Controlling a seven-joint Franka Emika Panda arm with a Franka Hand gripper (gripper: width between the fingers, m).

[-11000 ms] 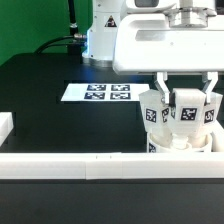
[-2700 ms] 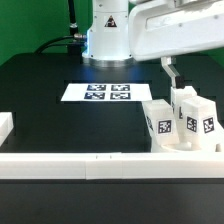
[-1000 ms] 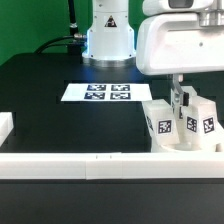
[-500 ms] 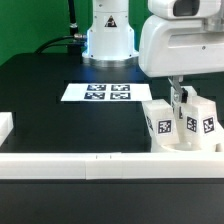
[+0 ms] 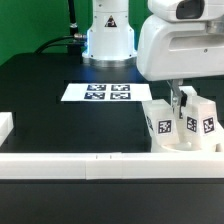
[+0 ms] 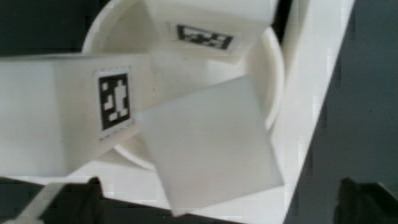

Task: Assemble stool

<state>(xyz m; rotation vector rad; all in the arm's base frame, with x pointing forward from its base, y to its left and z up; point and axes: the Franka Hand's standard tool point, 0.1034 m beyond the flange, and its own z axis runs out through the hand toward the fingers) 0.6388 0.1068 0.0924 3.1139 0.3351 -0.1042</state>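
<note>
The stool stands upside down at the exterior view's right. Its round white seat lies against the front rail. Three blocky tagged legs stand up from it: a left leg, a back leg and a right leg. My gripper hangs just above them, and one finger reaches down between the left and back legs. In the wrist view the seat fills the frame and a leg lies between my spread dark fingertips. The jaws stand apart, clear of the leg's sides.
The long white border rail runs along the front, with a short rail piece at the exterior view's left. The marker board lies flat on the black table behind the stool. The arm's base stands at the back.
Over the last second my gripper has moved slightly over the legs, staying level. Before that it let go of the legs. The stool has turned.
</note>
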